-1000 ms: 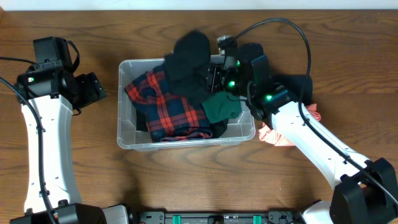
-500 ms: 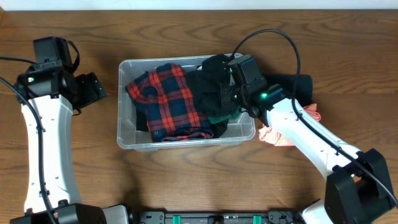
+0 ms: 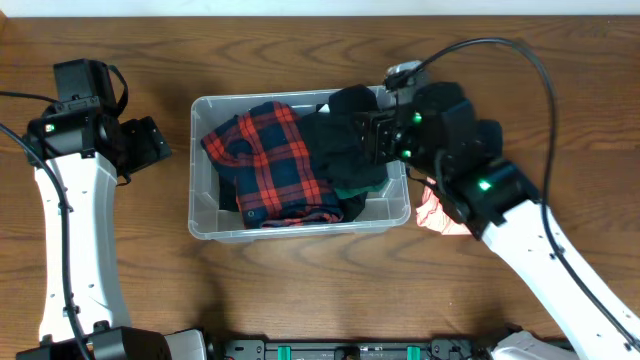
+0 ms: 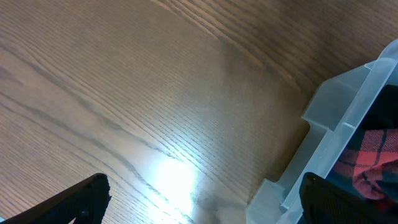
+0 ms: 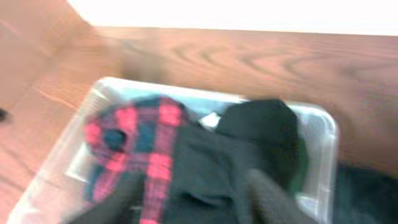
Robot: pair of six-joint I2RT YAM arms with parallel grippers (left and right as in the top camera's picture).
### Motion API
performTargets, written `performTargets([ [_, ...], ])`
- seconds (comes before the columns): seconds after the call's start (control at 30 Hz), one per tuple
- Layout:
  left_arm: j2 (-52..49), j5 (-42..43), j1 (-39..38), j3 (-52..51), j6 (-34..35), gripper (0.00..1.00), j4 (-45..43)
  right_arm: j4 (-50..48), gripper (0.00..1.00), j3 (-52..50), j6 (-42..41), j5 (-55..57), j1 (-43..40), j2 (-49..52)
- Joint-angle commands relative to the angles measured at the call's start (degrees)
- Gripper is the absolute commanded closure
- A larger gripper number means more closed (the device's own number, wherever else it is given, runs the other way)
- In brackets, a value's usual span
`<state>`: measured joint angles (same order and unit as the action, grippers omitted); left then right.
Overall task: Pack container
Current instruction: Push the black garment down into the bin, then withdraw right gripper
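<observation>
container [image 3: 200, 215]: one, clear plastic. garments inside it: three. one red plaid shirt [image 3: 265, 160], one black garment [image 3: 335, 135], one green piece [image 3: 360, 187]. cloths outside on the table [image 3: 300, 290]: two. one pink cloth [image 3: 435, 215], one dark cloth [image 5: 367, 186]. robot arms: two, left arm [image 3: 70, 200], right arm [image 3: 540, 250].

Table: dark brown wood-grain tabletop [image 3: 300, 290], filling much of the overhead and left wrist views.
Beyond table: plain white surface [image 5: 249, 12] along its far edge.
Light: bright glare patch [image 4: 174, 177] on the table's wood.

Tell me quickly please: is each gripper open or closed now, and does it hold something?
Left gripper: open, holding nothing, beside the container.
Right gripper: open, apparently holding nothing, above the black garment; the view is blurred.
</observation>
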<state>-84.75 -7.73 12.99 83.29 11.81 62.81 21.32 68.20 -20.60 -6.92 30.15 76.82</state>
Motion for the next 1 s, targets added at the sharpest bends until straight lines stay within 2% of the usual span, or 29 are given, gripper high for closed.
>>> performTargets([
  [0.0,-0.2,-0.7,0.2,0.0,0.1,0.02,0.1,-1.3,0.71,0.3,-0.8,-3.9,1.5,3.3],
  [0.07,-0.2,-0.7,0.2,0.0,0.1,0.02,0.1,-2.8,0.79,0.3,-1.4,-3.9,2.3,6.8],
  [0.27,-0.2,-0.7,0.2,0.0,0.1,0.02,0.1,-6.7,0.92,0.3,-3.8,-2.7,3.8,23.1],
  [0.43,-0.2,-0.7,0.2,0.0,0.1,0.02,0.1,-7.7,0.95,0.3,-9.2,-5.2,3.4,34.8],
  [0.6,-0.2,-0.7,0.2,0.0,0.1,0.02,0.1,-8.4,0.90,0.9,-8.6,-11.8,2.7,34.2],
  [0.67,-0.2,-0.7,0.2,0.0,0.1,0.02,0.1,-8.2,0.86,1.7,-7.0,-12.7,2.1,31.0],
  [0.73,-0.2,-0.7,0.2,0.0,0.1,0.02,0.1,-7.6,0.77,2.3,-5.9,-12.9,1.3,26.3],
  [0.83,-0.2,-0.7,0.2,0.0,0.1,0.02,0.1,-7.5,0.50,2.4,-4.4,-12.9,-0.8,18.4],
  [0.97,-0.2,-0.7,0.2,0.0,0.1,0.02,0.1,-5.0,0.29,2.4,-3.1,-12.8,-6.9,7.8],
])
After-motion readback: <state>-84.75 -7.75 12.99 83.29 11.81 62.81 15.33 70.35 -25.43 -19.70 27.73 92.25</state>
